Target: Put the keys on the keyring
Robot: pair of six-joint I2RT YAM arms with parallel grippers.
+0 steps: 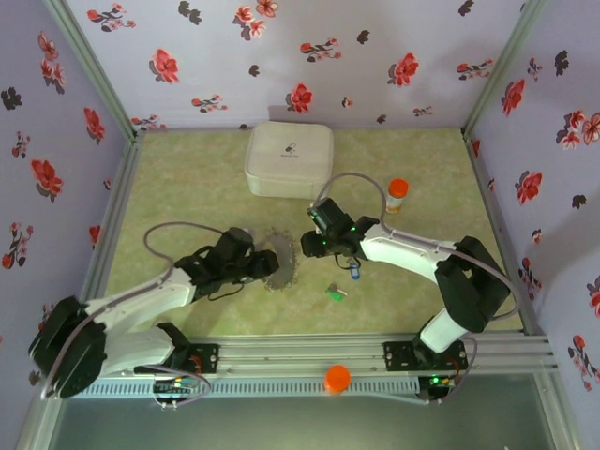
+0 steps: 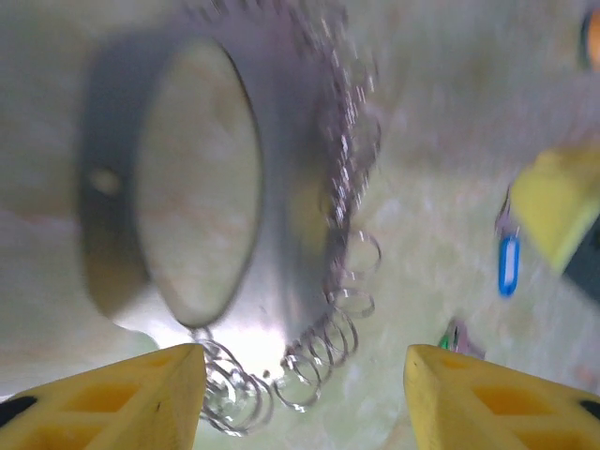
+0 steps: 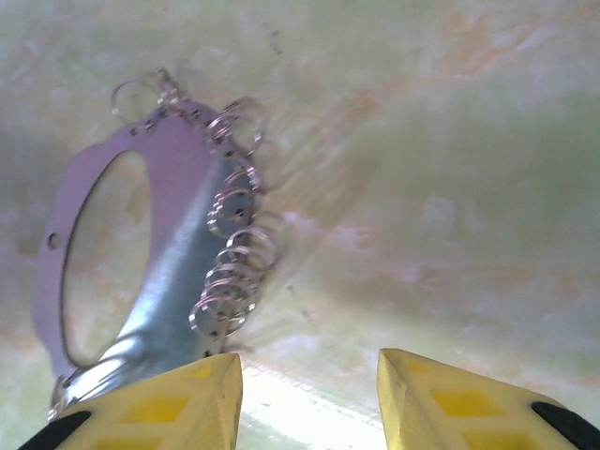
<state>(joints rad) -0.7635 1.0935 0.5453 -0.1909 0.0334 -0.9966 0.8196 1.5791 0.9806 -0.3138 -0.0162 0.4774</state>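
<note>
Top external view: keyring [image 1: 281, 259] sits on the green worktop [image 1: 187, 187] between the left gripper [image 1: 266, 266] and the right gripper [image 1: 315, 242]. Green key [image 1: 335, 292] lies apart, nearer the arm bases. Blue key [image 1: 354, 272] lies just beside the right wrist. Wrist views: both sets of jaws spread, nothing pinched. The keyring's small wire loops sit close to one yellow finger of each.
</note>
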